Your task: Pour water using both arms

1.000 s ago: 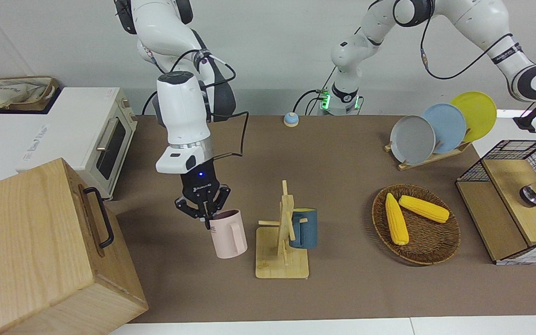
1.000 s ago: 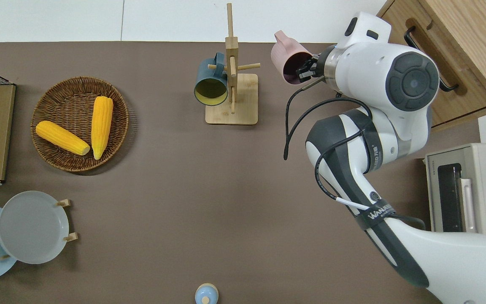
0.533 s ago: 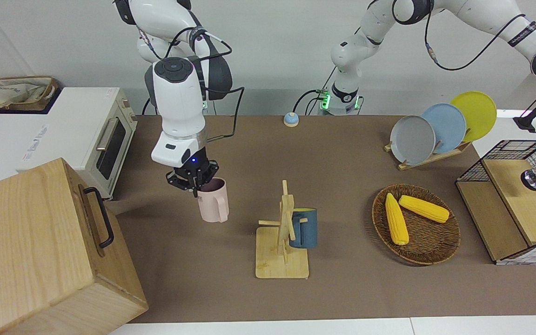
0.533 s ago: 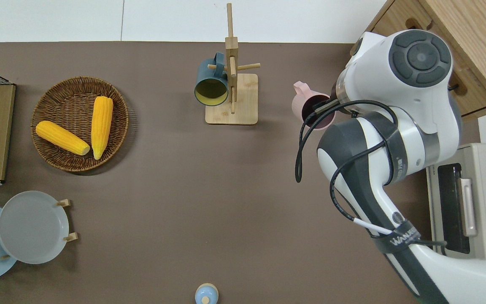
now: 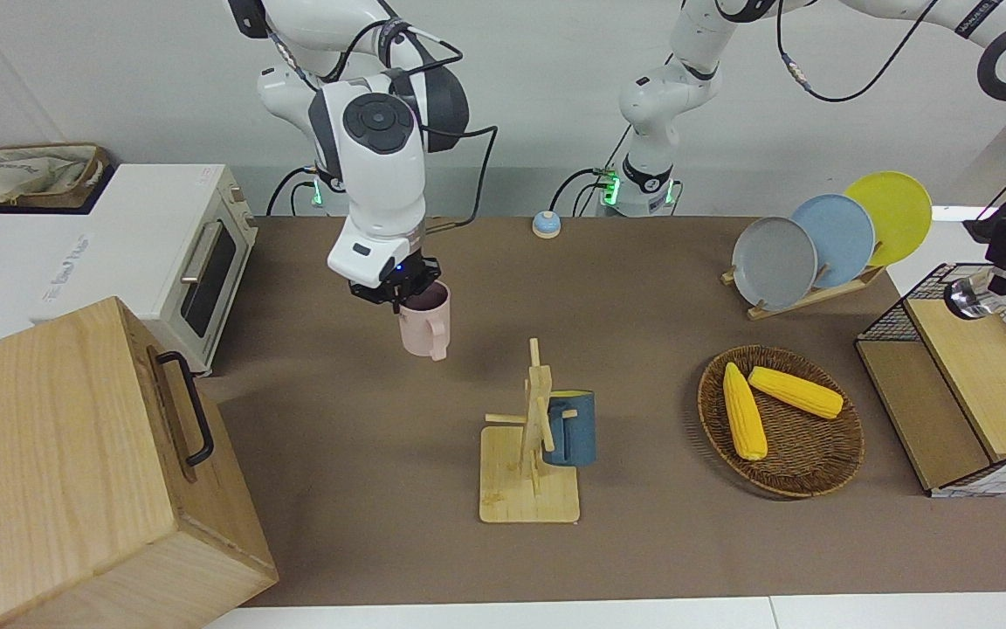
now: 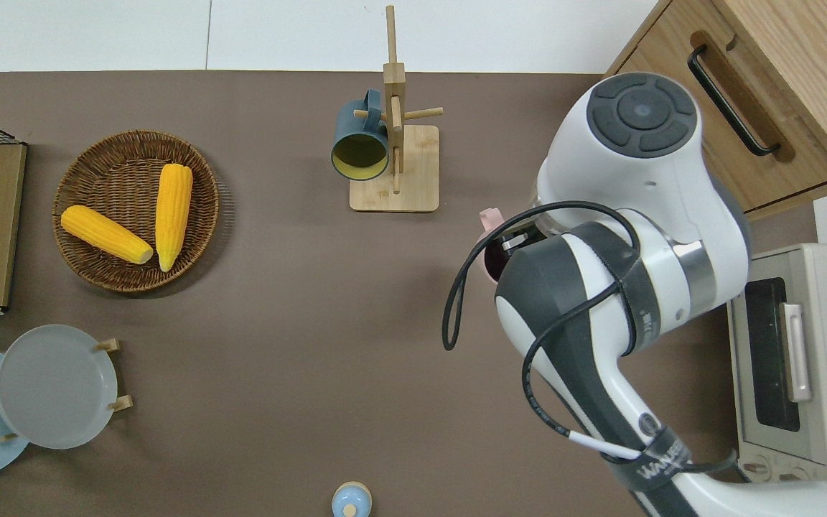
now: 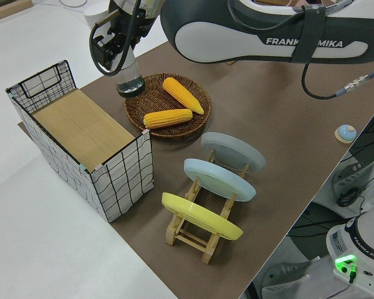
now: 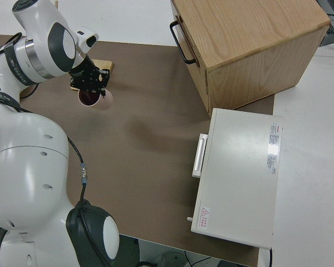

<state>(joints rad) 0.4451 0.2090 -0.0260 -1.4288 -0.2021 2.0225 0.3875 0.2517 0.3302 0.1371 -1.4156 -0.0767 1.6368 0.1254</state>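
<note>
Pink mug (image 5: 425, 325) pulled off the wooden rack (image 5: 531, 454), now carried upright over open bench (image 5: 660, 288), right gripper (image 5: 396, 294) clamped on its rim. Left gripper (image 7: 114, 45) has lifted the water bottle (image 7: 130, 80) off the wire crate (image 7: 81, 134). Pour not started.

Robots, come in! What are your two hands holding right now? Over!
Right tool shut on pink mug, held upright above the table. Left tool shut on white bottle with a clear end, up by the wire crate. Nothing between them.
</note>
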